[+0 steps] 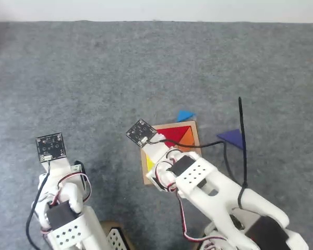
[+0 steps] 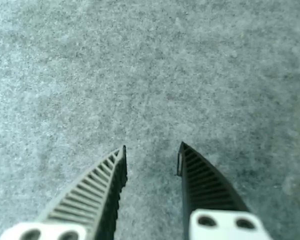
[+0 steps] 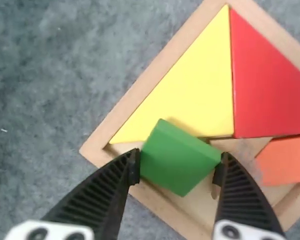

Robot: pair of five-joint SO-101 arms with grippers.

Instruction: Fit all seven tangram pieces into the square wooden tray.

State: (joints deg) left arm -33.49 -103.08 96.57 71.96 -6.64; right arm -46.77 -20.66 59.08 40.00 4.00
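Right wrist view: a green piece (image 3: 179,156) is pinched by the right claw (image 3: 179,162), one finger (image 3: 110,185) pressed on each side.

The green piece is held over a corner of the wooden tray (image 3: 97,147), by the yellow triangle (image 3: 190,97). A red piece (image 3: 265,85) and an orange piece (image 3: 287,160) are laid in the tray too. In the high view, a blue piece (image 1: 185,115) and a purple piece (image 1: 232,137) are seen outside the tray on the grey mat (image 1: 94,78). The left claw (image 2: 152,157) is spread apart over the mat.

Grey table (image 1: 94,73), tray (image 1: 196,133), blue piece (image 1: 185,115), purple piece (image 1: 232,137)
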